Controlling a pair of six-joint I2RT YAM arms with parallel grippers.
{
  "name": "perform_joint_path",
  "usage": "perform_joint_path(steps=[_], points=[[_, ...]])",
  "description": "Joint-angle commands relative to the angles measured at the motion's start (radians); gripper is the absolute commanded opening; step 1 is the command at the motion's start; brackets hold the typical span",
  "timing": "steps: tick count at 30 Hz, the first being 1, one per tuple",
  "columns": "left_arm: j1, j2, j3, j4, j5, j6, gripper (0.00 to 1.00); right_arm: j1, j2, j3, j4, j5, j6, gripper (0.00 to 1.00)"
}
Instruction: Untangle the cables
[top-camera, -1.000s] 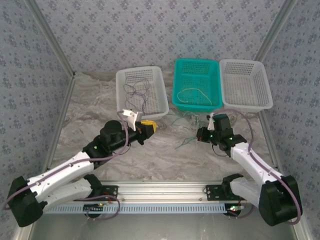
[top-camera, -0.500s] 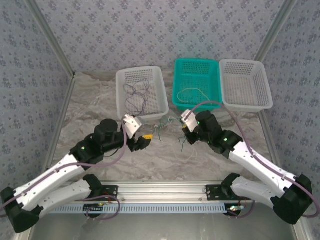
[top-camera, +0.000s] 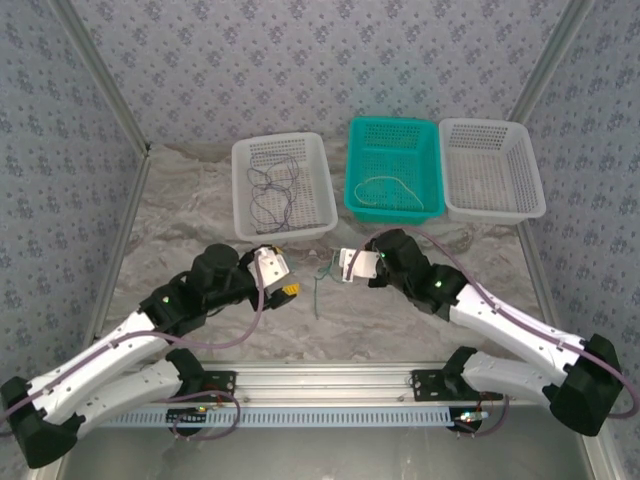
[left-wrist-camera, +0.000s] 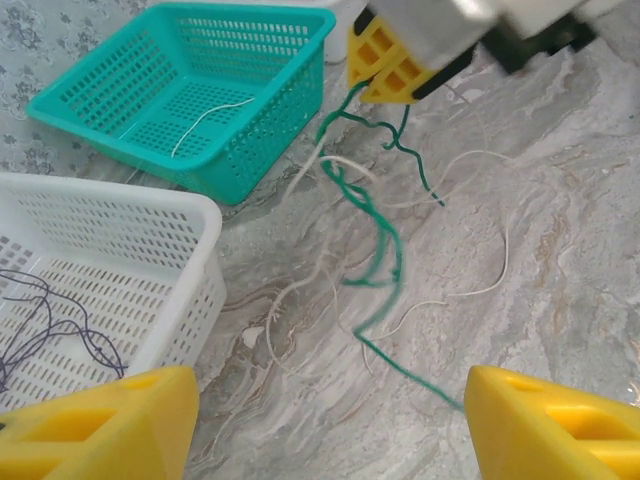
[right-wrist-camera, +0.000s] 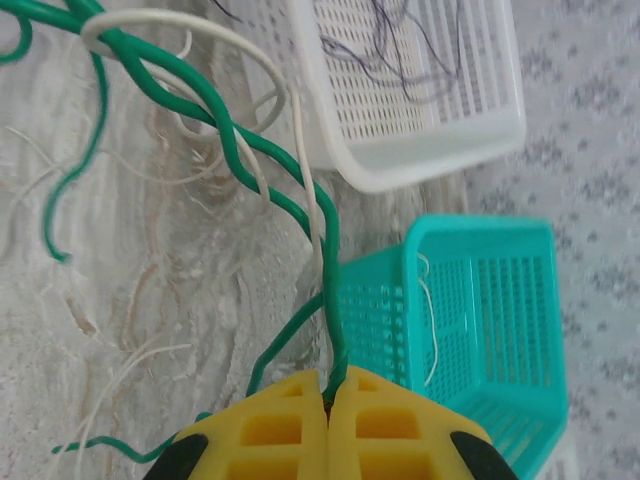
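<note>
So the right gripper (right-wrist-camera: 325, 388) is clamping down on the thin green squiggly wire (right-wrist-camera: 200, 115), fingers squeezed together with the strand pinched right between them. Compared to a second back, that arm is swinging in from over by the teal perforated plastic basket (top-camera: 393, 124) toward the middle of the marble-look tabletop (top-camera: 200, 220). It's dragging the green wire along, so the wire is now dangling off the fingers instead of lying in the heap. The left gripper (left-wrist-camera: 332, 425) is dropping back a bit from the white perforated plastic basket (top-camera: 283, 140). It's sitting spread wide with nothing in it, facing the right one close up.

I'm guessing the green one is only half out. A whitish-cream thin wire (right-wrist-camera: 235, 40) is looping around it further along from the pinch, and more cream strands are lying on the table underneath. The dark purple thin wires (top-camera: 268, 195) are sitting in the white basket, and one cream strand is in the teal one. To me the open left side is lining up to peel that cream loop off, but that's just my read.
</note>
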Motion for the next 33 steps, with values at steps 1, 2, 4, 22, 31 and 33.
perform_joint_path(steps=[1, 2, 4, 22, 31, 33], points=[[-0.005, 0.031, -0.06, 0.129, -0.009, -0.02, 0.71, 0.005, -0.027, 0.005, 0.007, -0.1, -0.117, 0.0], [-0.004, 0.046, -0.087, 0.167, -0.027, -0.017, 0.71, 0.002, -0.025, 0.015, -0.015, -0.118, -0.12, 0.0], [0.001, 0.078, -0.129, 0.225, -0.062, -0.022, 0.71, -0.002, -0.023, 0.028, -0.038, -0.149, -0.133, 0.0], [0.099, 0.279, -0.23, 0.459, 0.077, -0.004, 0.63, 0.008, -0.038, 0.058, -0.055, -0.261, -0.17, 0.0], [0.099, 0.305, -0.25, 0.514, 0.356, -0.03, 0.7, 0.004, -0.035, 0.051, -0.054, -0.237, -0.164, 0.0], [0.099, 0.313, -0.25, 0.514, 0.38, -0.043, 0.72, 0.005, -0.032, 0.051, -0.048, -0.238, -0.161, 0.0]])
